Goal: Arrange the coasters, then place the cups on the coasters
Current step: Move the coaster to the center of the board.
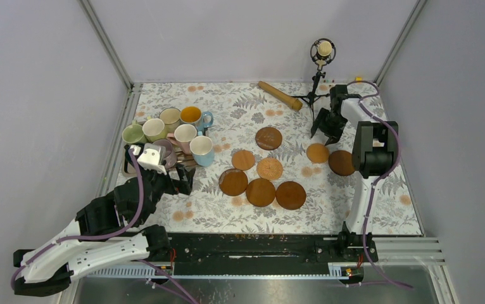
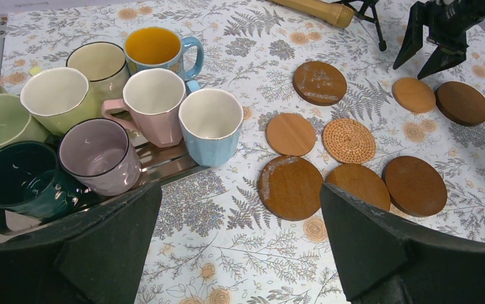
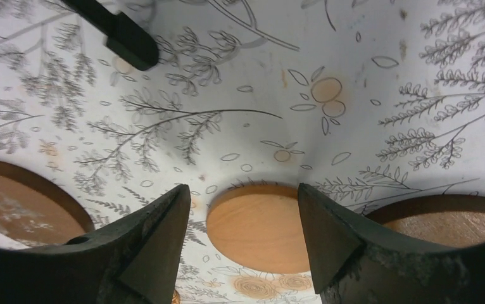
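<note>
Several coasters lie flat on the floral cloth: a dark one, a tan one, a woven one, and three dark ones in a near row. Further right lie a small tan coaster and a dark one. The cups stand packed together at the left, among them light blue, pink, mauve and dark green. My left gripper is open and empty near the cups. My right gripper hangs open just over the small tan coaster.
The cups rest on a metal tray. A wooden rolling pin lies at the back. A microphone on a tripod stands beside my right gripper, one leg close ahead of it. Grey walls enclose the table.
</note>
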Controlling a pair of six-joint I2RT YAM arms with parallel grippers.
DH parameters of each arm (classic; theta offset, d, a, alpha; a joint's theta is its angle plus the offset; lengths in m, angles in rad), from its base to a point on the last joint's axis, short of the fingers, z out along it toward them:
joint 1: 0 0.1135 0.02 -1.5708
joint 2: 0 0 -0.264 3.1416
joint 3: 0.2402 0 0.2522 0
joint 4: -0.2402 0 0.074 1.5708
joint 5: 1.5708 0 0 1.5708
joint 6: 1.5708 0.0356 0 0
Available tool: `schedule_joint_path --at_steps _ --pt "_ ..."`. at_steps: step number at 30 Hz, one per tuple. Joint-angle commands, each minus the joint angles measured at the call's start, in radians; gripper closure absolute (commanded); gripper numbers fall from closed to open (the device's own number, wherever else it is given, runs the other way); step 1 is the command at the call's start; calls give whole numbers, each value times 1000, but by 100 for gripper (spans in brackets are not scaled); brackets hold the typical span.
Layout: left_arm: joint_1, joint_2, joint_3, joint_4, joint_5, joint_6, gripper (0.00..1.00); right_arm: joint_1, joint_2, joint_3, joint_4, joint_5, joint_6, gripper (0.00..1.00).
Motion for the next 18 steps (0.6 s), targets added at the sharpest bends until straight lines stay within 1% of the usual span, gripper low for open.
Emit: schedule_joint_path --at_steps 1,5,9,14,18 --pt "3 12 3 39 -30 16 2 1 3 31 -88 21 -25 30" --pt "4 18 3 41 -32 18 2 1 -17 -6 -100 -1 -31 30" --pt "4 17 4 42 -32 18 2 1 -57 -63 -94 -41 -55 33" --pt "5 13 4 43 -27 18 2 31 -108 -136 -75 -63 -67 36" --pt "5 9 5 42 -20 17 2 62 -116 -149 -76 -47 -80 39"
